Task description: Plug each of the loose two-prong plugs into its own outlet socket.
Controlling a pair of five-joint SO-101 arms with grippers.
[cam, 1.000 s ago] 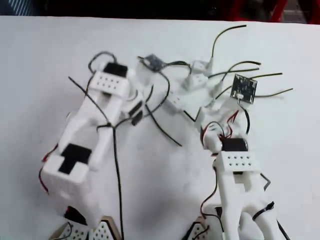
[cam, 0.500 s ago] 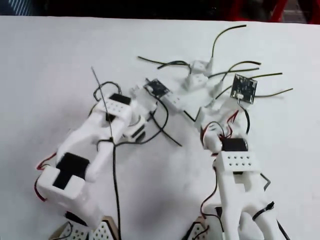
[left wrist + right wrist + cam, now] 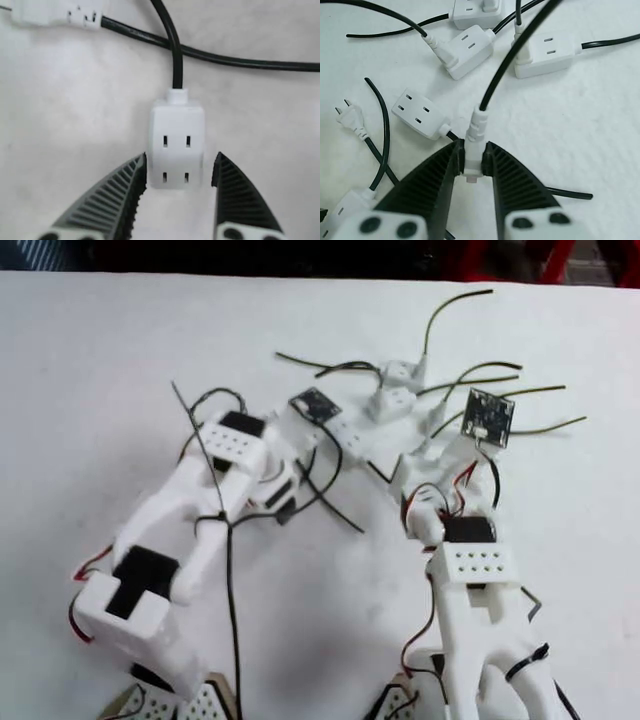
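In the left wrist view a white outlet socket [image 3: 176, 145] with two pairs of slots lies on the table, its black cord [image 3: 172, 45] leading away. My left gripper [image 3: 180, 161] is open and straddles the socket's near end. One finger [image 3: 131, 186] rests against the socket's side, the other stands a little off it. My right gripper [image 3: 473, 147] is shut on a white two-prong plug [image 3: 476, 125] with a black cord, held above the table. In the high view the right gripper [image 3: 422, 468] sits near the cluster of sockets [image 3: 392, 398].
Several more white sockets [image 3: 419, 113] [image 3: 468, 48] [image 3: 543, 52] lie beyond the held plug, with a loose plug [image 3: 348, 116] off to one side. Black cords [image 3: 330, 495] cross the white table [image 3: 120, 340] between the arms. Another socket [image 3: 60, 12] lies past the left gripper.
The left arm has drawn back from the far cords toward the near side and settled over a socket. The right arm has not moved.
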